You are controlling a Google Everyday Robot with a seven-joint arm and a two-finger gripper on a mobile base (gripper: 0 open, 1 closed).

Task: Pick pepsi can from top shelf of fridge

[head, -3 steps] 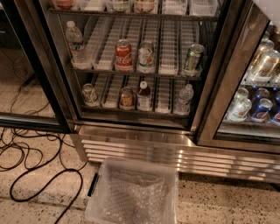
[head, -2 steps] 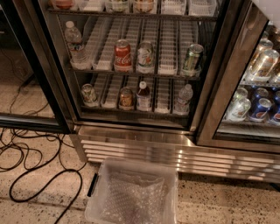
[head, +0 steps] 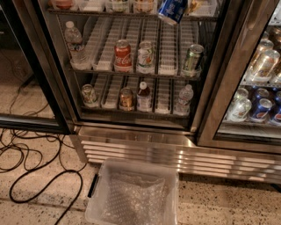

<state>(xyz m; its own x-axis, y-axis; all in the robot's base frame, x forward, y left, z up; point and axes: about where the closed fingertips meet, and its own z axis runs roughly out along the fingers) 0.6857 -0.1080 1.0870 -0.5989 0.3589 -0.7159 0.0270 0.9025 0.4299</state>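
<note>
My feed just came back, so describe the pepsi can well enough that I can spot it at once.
In the steel fridge, look at the middle bay's top shelf, at the picture's upper edge. The pepsi can shows tilted right of centre there; the end effector is partly in view. It is that bay's only blue can, above the upright red Coca-Cola can and green can.

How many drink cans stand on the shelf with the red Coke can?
3: the red Coca-Cola can, a pale can right beside it, and a green can at the right end. The gripper is partly in view.
</note>
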